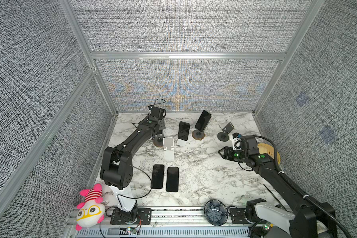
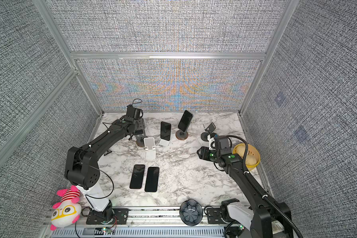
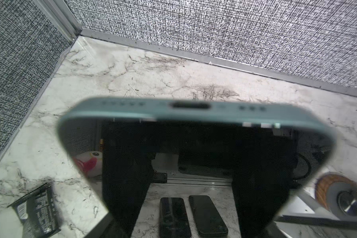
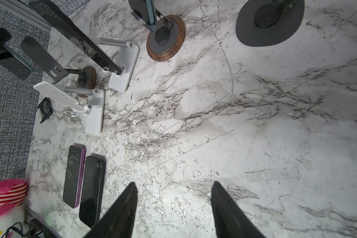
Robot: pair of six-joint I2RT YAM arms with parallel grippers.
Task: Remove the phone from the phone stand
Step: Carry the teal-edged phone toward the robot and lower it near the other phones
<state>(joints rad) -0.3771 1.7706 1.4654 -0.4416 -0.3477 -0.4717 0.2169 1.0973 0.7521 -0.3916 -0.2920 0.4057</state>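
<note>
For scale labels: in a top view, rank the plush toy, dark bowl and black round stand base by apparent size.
1. plush toy
2. dark bowl
3. black round stand base; it sits farther back, so its true size is unsure.

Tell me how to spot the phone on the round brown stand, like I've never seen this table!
Start at the back wall of the marble table. Near its middle, closest to that wall, a tilted phone leans on a stand. Its stand has a round brown wooden foot, while the phone beside it sits on a white stand.
</note>
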